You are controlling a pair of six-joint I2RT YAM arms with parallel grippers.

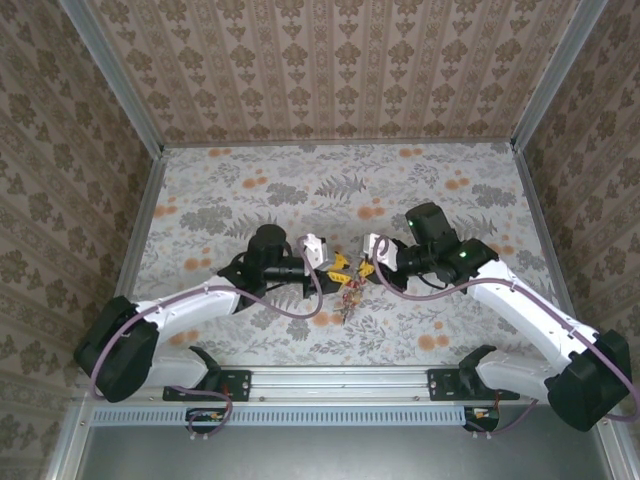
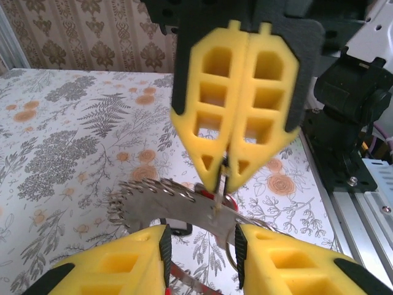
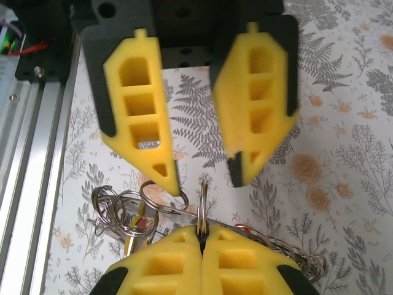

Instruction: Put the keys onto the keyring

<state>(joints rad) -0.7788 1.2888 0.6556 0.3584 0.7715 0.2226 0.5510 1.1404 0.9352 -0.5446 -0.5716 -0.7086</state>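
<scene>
From above, the keys [image 1: 350, 296] are a small tangle just below the meeting arms. The right wrist view resolves them into small rings and blades, and the left wrist view adds a red head beside the grey keyring [image 2: 178, 209]. A floral table [image 1: 230, 190] sits inside wallpapered walls [image 1: 330, 70]. The right gripper [image 3: 201, 228] is pressed together, pinching the keyring's thin edge, while the left gripper [image 3: 207, 182] stands spread with the keyring between its fingers; contact is unclear.

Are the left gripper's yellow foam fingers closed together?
No, the left gripper has its yellow foam fingers apart, patterned tabletop showing between them.
</scene>
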